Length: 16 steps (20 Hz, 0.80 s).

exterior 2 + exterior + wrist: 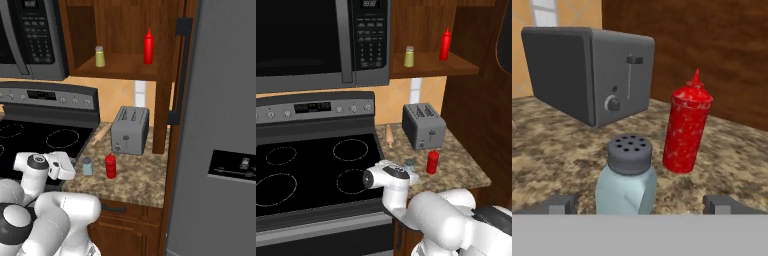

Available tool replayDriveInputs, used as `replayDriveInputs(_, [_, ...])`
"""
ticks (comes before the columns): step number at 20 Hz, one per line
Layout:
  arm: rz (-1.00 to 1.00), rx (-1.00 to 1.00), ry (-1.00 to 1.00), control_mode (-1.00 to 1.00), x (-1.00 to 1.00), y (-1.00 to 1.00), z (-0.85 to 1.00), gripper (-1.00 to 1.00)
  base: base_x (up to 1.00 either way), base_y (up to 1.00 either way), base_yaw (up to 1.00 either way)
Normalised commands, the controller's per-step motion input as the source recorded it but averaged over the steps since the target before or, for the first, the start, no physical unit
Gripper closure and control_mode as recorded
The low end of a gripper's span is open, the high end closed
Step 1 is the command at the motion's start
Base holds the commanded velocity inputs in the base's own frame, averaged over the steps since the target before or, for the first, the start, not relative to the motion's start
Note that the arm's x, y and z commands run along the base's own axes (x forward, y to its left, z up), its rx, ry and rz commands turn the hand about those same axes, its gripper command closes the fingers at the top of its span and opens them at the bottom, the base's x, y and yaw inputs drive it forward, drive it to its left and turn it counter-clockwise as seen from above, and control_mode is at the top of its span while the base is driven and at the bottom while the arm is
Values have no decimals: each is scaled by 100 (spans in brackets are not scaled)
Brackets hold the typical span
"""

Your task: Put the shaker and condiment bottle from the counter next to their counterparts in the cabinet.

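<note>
Fingers (640,205) stand spread wide with nothing between the pads yet, one dark tip (561,205) to each side of the shaker (627,177) in the hand view, so the shaker sits inside the gap but does not look touched. It stands upright on the worktop (135,177) near the front edge, just beside the stove (311,170), and the bottle (687,127) is upright close beside it, a little further back towards the toaster (587,70). From the left base view the hand (393,175) is low at the worktop's front corner, level with the shaker (410,164). The step in hand looks like the first pickup: reaching in around the shaker, with neither thing moved to the cabinet yet. Up on the cabinet shelf (122,67) the yellowish shaker (100,56) and the slim red bottle (148,47) stand well apart, with bare wood between them. Next, I judge, the hand needs to ease slightly further forward so the pads sit on the shaker's body below the cap (it is translucent and probably slick), then close squarely. The bottle beside it is close enough that one pad could nudge it, so the approach should stay straight. After that comes a long lift up past the toaster to the shelf.
</note>
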Motion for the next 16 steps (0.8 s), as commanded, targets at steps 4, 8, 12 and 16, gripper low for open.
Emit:
replayDriveInputs(4, [0,0,0,-100,18,-2,-18,-100,0,0,0])
replayDriveInputs(8, [0,0,0,-100,15,-18,-10,-100,0,0,0])
replayDriveInputs(12, [0,0,0,-100,18,-20,-12,-100,0,0,0])
replayDriveInputs(16, [0,0,0,-100,21,-19,-19,-100,0,0,0])
